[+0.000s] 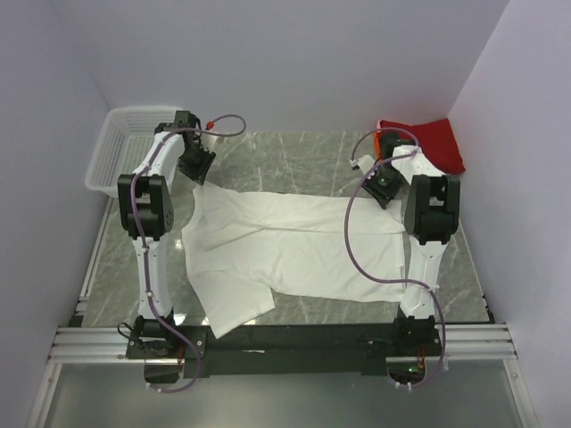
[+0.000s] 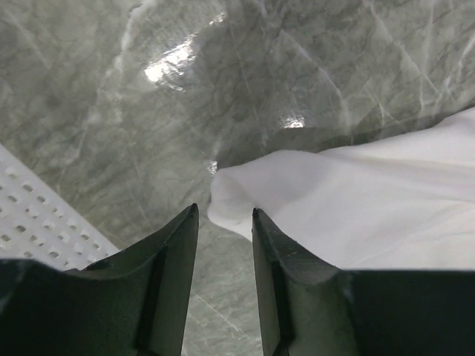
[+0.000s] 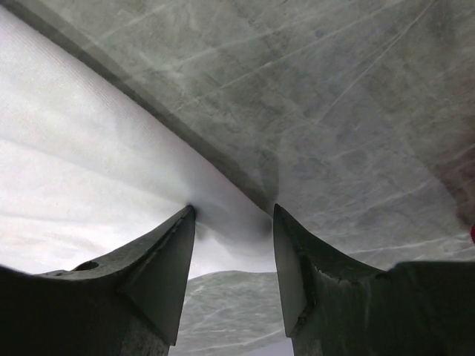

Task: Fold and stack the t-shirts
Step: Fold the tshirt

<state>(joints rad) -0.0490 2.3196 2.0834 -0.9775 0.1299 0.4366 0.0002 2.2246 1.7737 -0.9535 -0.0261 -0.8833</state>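
Top external shows white t-shirt point(image 1: 294, 236) stretched left-right (sleeve point(image 1: 234, 303) near-left).

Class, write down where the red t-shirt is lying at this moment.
In the top view, the red t-shirt lies at the far right corner of the table, just beyond the right end of the spread-out white t-shirt.

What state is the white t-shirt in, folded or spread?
Spread: the white t-shirt lies flat and wide over the table, one sleeve sticking out at its near-left corner.
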